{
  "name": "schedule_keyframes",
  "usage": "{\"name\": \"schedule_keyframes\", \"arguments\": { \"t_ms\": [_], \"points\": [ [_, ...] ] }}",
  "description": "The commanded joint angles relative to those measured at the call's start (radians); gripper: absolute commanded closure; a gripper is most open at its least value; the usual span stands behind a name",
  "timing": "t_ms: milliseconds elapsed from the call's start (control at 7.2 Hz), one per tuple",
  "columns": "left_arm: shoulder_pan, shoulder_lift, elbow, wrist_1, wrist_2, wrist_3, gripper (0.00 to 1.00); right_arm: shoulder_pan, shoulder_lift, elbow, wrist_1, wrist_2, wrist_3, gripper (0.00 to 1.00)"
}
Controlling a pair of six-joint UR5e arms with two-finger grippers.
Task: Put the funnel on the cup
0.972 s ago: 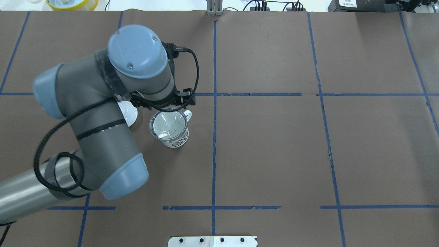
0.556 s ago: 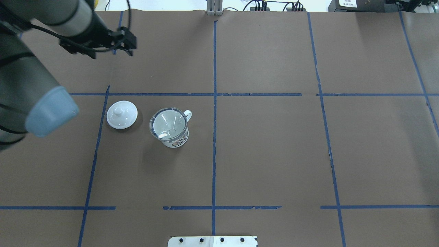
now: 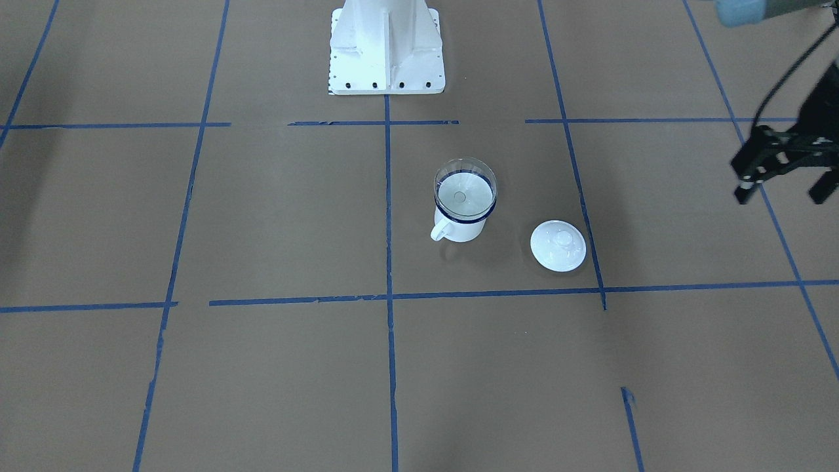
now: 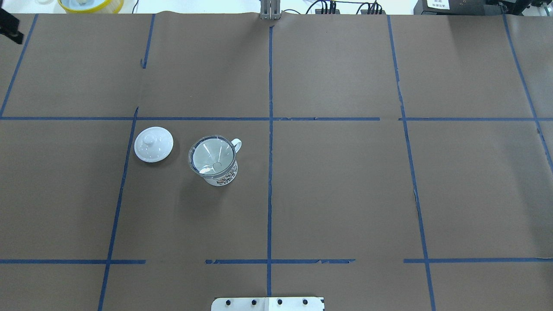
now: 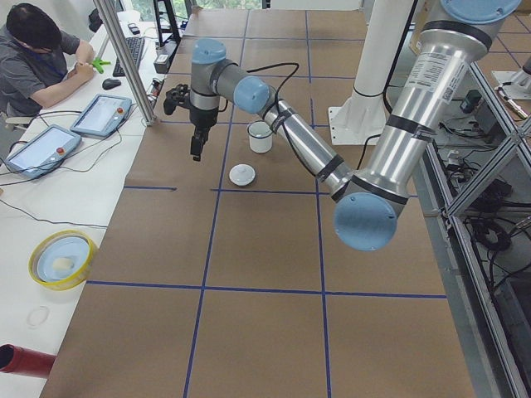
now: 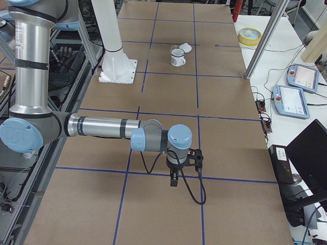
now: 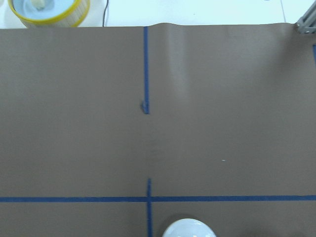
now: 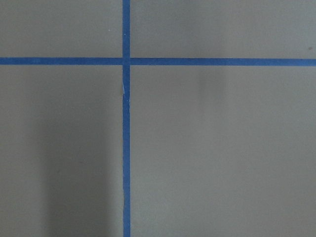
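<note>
The clear funnel (image 4: 213, 155) sits upright in the white mug with the dark blue rim (image 4: 224, 177), left of the table's middle. Its rim rests on the mug's rim in the front view, funnel (image 3: 465, 189) on mug (image 3: 459, 229). My left gripper (image 3: 780, 191) is open and empty, raised well off to the side of the mug past the lid; it also shows in the left side view (image 5: 197, 149). My right gripper (image 6: 174, 179) shows only in the right side view, far from the mug, and I cannot tell if it is open or shut.
A flat white lid with a knob (image 4: 153, 144) lies beside the mug on its left. A yellow bowl (image 4: 90, 4) sits beyond the table's far left corner. The robot base (image 3: 385, 46) stands at the near edge. An operator (image 5: 37, 50) sits at the far side.
My left arm has pulled back from over the mug, up and away to the far left, almost out of the overhead view. The funnel stays on the mug.
</note>
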Motion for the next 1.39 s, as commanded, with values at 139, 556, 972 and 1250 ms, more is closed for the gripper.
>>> {"name": "schedule_keyframes", "arguments": {
  "t_ms": [139,556,972,1250],
  "points": [
    [-0.223,0.248,0.200,-0.136,-0.111,0.383,0.00,0.000,0.000,0.001,0.000,0.000,0.000,0.00],
    [-0.233,0.313,0.316,-0.258,-0.114,0.399,0.00,0.000,0.000,0.000,0.000,0.000,0.000,0.00],
    [-0.233,0.308,0.345,-0.258,-0.116,0.399,0.00,0.000,0.000,0.001,0.000,0.000,0.000,0.00],
    [-0.233,0.306,0.335,-0.258,-0.133,0.398,0.00,0.000,0.000,0.001,0.000,0.000,0.000,0.00]
  ]
}}
